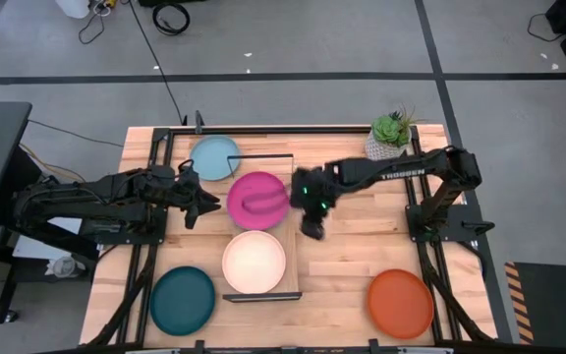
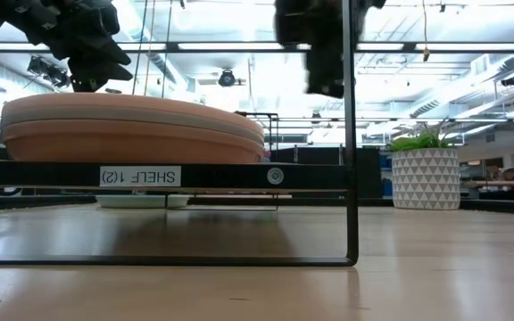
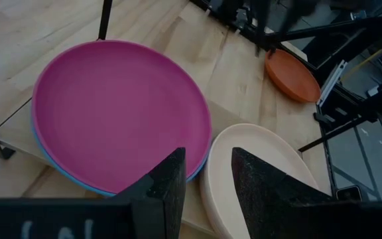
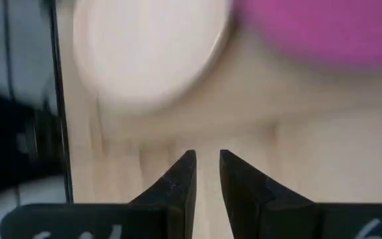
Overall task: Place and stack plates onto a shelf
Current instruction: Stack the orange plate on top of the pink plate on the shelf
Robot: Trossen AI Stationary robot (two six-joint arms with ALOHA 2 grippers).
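The pale wood shelf [image 1: 285, 283] with its black wire frame carries two stacks. The magenta plate [image 1: 256, 200] lies on a blue plate whose rim [image 3: 45, 149] shows beneath it. The peach plate [image 1: 254, 262] tops a stack [image 2: 132, 129] of like plates. Flat on the tabletop lie the light blue plate [image 1: 214, 157], the dark teal plate [image 1: 183, 300] and the orange plate [image 1: 400, 303]. My left gripper [image 1: 207, 206] hangs open just left of the magenta plate [image 3: 121, 113], holding nothing. My right gripper [image 1: 312, 231] hangs over the table just right of the shelf, fingers [image 4: 207, 166] a little apart and empty.
A small potted plant [image 1: 391, 135] in a patterned white pot [image 2: 426, 176] stands at the table's far right. The shelf's thin black frame [image 2: 351, 134] rises at its corners. Both arms' black bases sit at the table's left and right edges. Bare tabletop lies between the shelf and the orange plate.
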